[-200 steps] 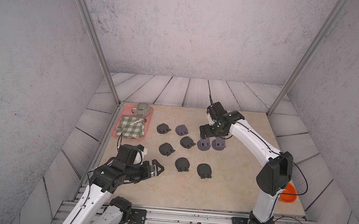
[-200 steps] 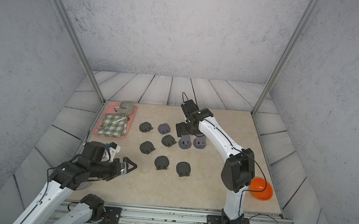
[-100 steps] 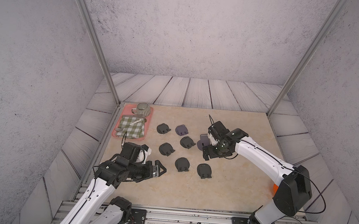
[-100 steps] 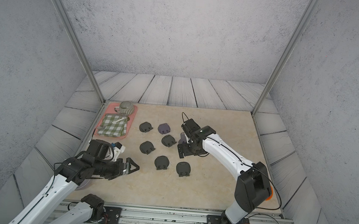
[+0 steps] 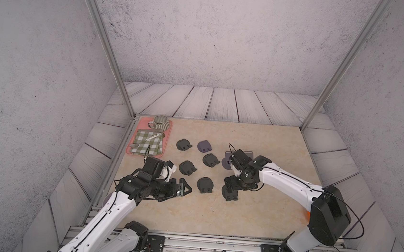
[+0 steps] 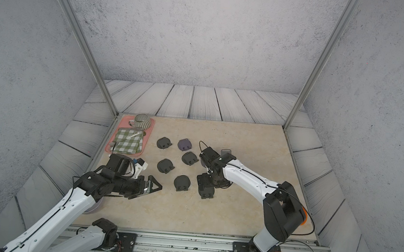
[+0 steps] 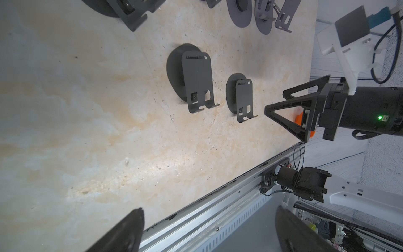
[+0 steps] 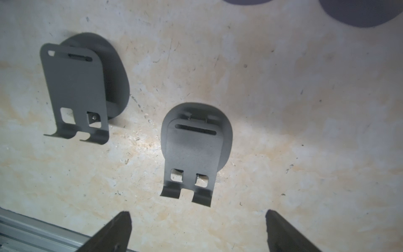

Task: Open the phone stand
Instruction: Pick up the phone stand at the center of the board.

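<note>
- The phone stand (image 8: 193,152) lies on the table (image 5: 250,223), at the near right end of the group of stands. Its dark plate sits low over its round base, and the hooked lip points toward the near edge.
- My right pincer (image 5: 230,186) hangs just above it, jaws spread wide and holding nothing. In the right wrist view my fingertips (image 8: 118,229) stand either side of the lip, apart from it.
- A second black stand (image 5: 205,184) lies just to the left of it, turned the same way.
- Three more black stands (image 5: 187,167) sit farther back, and three purple stands (image 5: 204,146) lie at the far side of the group.
- My left pincer (image 5: 186,188) is at the near left, above the table and pointing right toward the stands. Its jaws are also wide apart and empty.
- A pink tray (image 5: 168,138) sits in the far left corner with a checked cloth (image 5: 148,145) and a striped cup (image 5: 161,123) on it.
- Something orange (image 5: 307,214) shows at the near right, mostly hidden behind my right arm.
</note>
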